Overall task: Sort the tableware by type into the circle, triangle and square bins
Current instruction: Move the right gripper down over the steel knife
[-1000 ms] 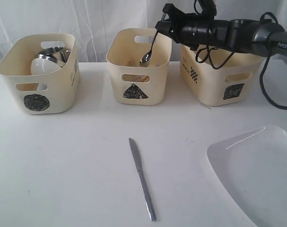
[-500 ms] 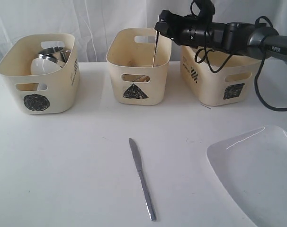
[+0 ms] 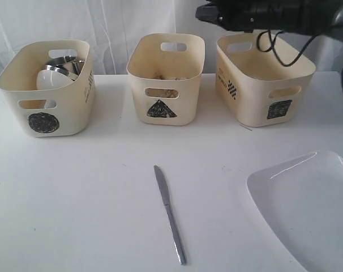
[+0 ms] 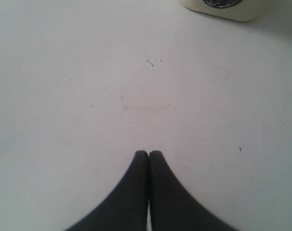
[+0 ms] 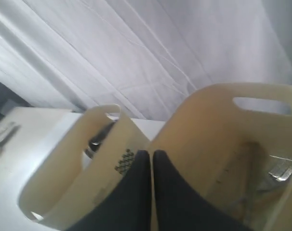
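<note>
Eyeing the steel knife (image 3: pixel 170 214) on the desk (image 3: pixel 75 187), long axis running from the triangle bin (image 3: pixel 138 85) toward the near edge, I see my right claw (image 5: pixel 151 156) pressed together, empty, high beyond it.

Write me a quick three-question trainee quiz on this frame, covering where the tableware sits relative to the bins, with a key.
1. Which bin holds the steel mugs and a white bowl? A the circle bin; B the triangle bin; C the square bin.
2. True or false: the knife lies on the table in front of the triangle bin.
3. Fill in: the white plate lies nearest the ___ bin.
Key: 1 A. 2 true. 3 square: the square bin stands just behind the plate.
</note>
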